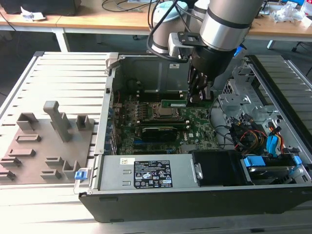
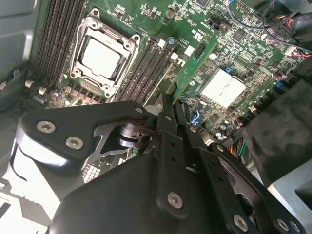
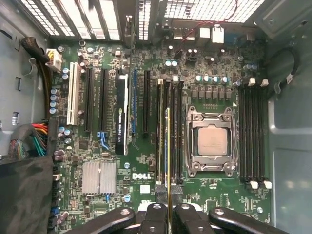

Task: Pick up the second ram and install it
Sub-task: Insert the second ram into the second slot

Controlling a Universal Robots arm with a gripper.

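Note:
The second ram point(image 1: 174, 103) is a thin green stick, and my gripper point(image 1: 197, 99) is shut on one end of it inside the open computer case point(image 1: 112, 92). In the first wrist view the second ram point(image 3: 168, 146) shows edge-on over the black memory slots point(image 3: 178, 126) beside the CPU socket point(image 3: 212, 141), running out from the gripper point(image 3: 168, 214). The second wrist view shows the second ram point(image 2: 195, 63) tilted above the motherboard point(image 2: 229, 29), with the gripper point(image 2: 168, 100) clamped on its near end. Whether it touches a slot I cannot tell.
A black expansion card point(image 1: 158, 131) stands in a slot near the socket. Cables and a drive cage point(image 1: 239, 97) crowd the exterior view's right. A power supply point(image 1: 146, 173) lies at the case's front. Grey holder blocks point(image 1: 56, 119) stand on the table at the exterior view's left.

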